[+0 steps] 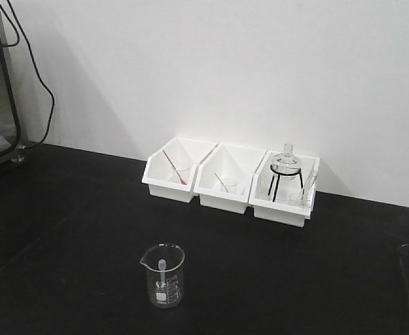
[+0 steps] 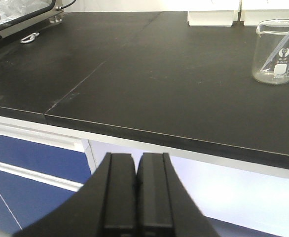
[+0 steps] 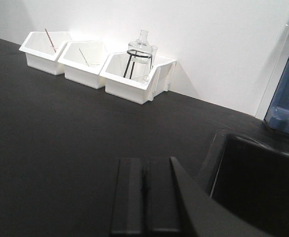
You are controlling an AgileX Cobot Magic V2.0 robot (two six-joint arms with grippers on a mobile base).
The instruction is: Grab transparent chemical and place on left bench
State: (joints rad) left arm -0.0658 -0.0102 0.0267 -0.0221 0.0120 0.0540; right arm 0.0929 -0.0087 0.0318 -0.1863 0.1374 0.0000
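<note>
- You are looking at the beaker [image 1: 165,276] standing upright on the bench [image 1: 65,230]: light, brittle, slick glass; grip its mid-wall.
- Left gripper [image 2: 136,190] and right gripper [image 3: 145,200] are both sitting pressed closed, empty.

A clear beaker [image 1: 165,276] with white scale marks sits on the matt black bench [image 1: 72,230], behind it three white bins [image 1: 227,178].

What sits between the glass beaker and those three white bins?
Nothing: in the front view, only bare black bench separates the beaker from the white bins.
</note>
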